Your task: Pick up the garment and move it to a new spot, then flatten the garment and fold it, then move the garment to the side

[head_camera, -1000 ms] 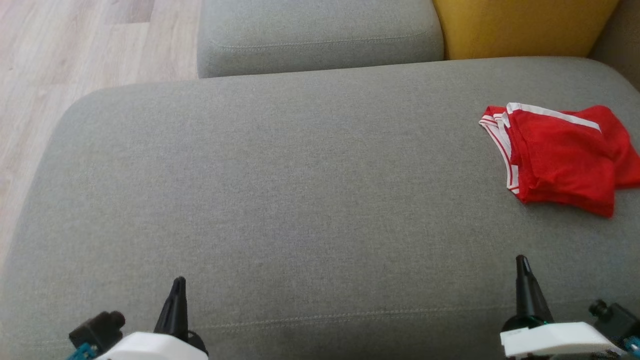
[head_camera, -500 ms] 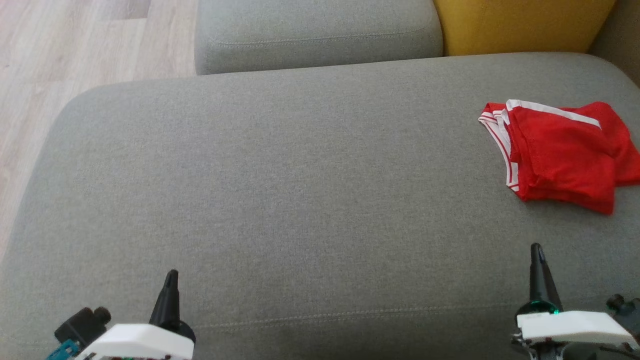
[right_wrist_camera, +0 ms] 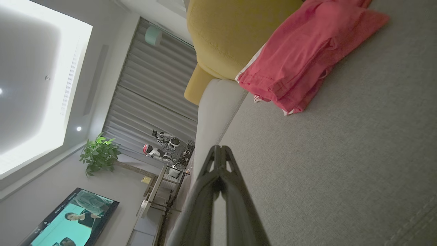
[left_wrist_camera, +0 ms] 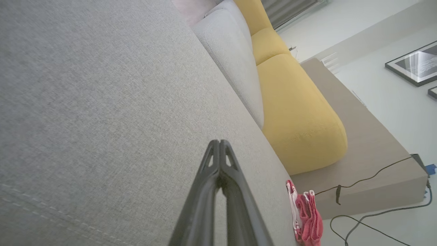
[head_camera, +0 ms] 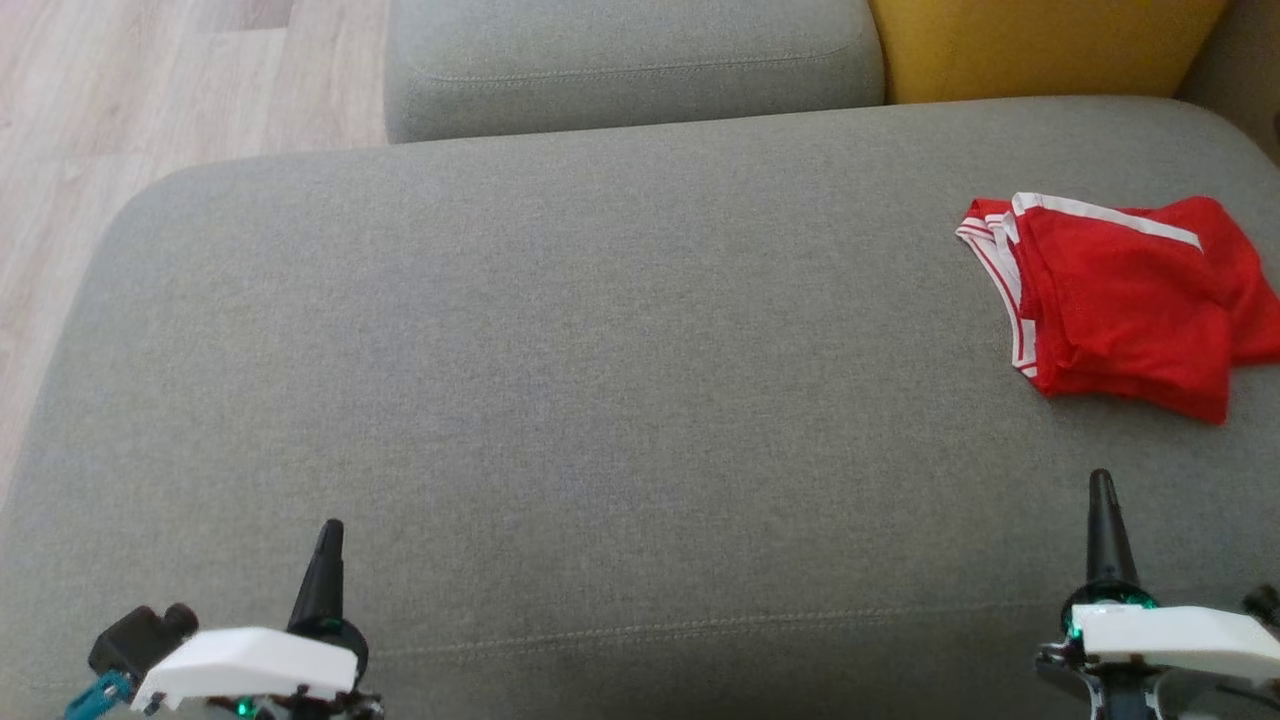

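Shorts point(head_camera: 1120, 300), red with white trim, lie folded at right end of sofa seat point(head_camera: 600, 350). Left claw point(head_camera: 328, 530) and right claw point(head_camera: 1101, 480), both clenched and empty, have spread outward since a second ago. Task likely done.

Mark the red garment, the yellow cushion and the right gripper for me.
red garment point(head_camera: 1120, 310): head view, middle of the folded red cloth.
yellow cushion point(head_camera: 1040, 45): head view, its front face.
right gripper point(head_camera: 1101, 485): head view, closed fingertips.
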`<state>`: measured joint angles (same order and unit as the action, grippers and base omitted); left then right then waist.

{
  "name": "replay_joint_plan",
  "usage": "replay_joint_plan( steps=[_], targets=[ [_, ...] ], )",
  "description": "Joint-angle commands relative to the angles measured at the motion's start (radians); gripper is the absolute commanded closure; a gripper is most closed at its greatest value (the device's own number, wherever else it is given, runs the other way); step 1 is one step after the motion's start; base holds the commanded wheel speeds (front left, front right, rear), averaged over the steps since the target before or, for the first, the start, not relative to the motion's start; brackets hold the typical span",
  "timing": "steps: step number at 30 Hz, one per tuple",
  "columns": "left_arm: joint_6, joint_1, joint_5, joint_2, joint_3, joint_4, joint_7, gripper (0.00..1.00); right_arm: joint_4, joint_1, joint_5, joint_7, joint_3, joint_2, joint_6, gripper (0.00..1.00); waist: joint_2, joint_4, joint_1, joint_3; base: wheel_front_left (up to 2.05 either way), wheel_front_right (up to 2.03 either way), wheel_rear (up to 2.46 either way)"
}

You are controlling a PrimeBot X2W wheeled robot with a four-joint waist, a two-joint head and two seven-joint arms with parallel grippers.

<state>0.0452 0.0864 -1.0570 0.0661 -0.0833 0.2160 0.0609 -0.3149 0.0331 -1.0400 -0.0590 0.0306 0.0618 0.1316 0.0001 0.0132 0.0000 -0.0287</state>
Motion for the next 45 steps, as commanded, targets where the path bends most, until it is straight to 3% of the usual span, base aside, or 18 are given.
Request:
replay_joint_plan(
  steps=[1, 45],
  targets=[
    [0.009, -0.065, -0.033, 0.018, 0.034, -0.028, -0.007, 1.00, 0.040, -0.055, -0.037, 0.007, 0.005, 0.018, -0.001, 1.00, -0.0001, 0.000, 0.0000, 0.001, 0.00, 0.00, 0.00],
    [0.081, -0.184, -0.556, 0.015, 0.148, 0.024, -0.133, 1.00, 0.071, -0.133, -0.570, 0.133, -0.098, 0.017, -0.001, 1.00, -0.0001, -0.012, 0.0000, 0.030, 0.00, 0.00, 0.00]
  ],
)
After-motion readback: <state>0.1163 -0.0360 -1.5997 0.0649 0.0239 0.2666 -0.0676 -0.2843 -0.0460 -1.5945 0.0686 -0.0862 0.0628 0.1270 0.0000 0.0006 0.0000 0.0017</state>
